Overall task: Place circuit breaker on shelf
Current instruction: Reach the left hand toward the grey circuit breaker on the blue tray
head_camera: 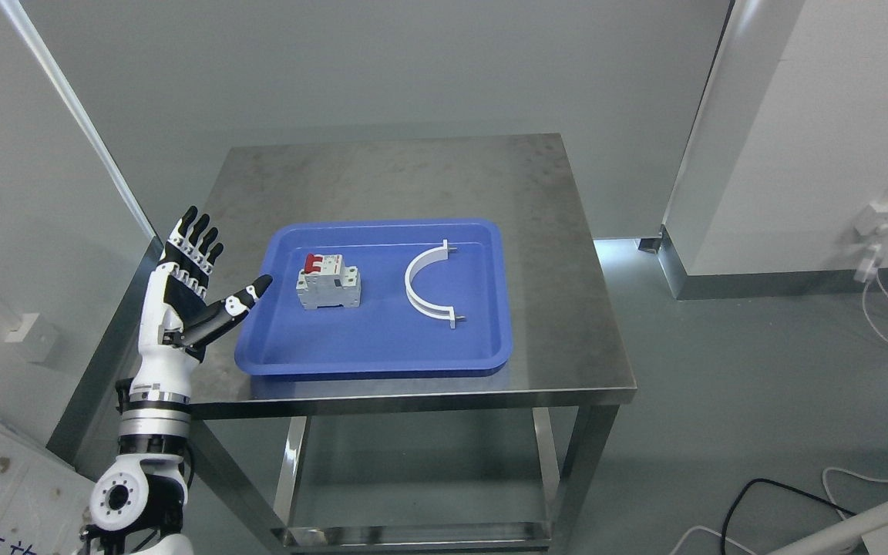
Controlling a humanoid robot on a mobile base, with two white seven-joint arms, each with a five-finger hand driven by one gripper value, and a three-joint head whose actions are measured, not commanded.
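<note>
Resting upright in the blue tray (382, 351) with red switches at its far end, the circuit breaker (328, 282) sits just right of the left robot hand (196, 287), fingers spread, empty.

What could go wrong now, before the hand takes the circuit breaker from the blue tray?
1. The left hand is open beside the blue tray; reaching in, its thumb may catch the raised rim and shift the tray on the smooth steel table.
2. The circuit breaker is small and boxy; a poor grasp might tip or slide it.
3. The white curved bracket lies loose nearby and could be knocked if the tray moves.
</note>
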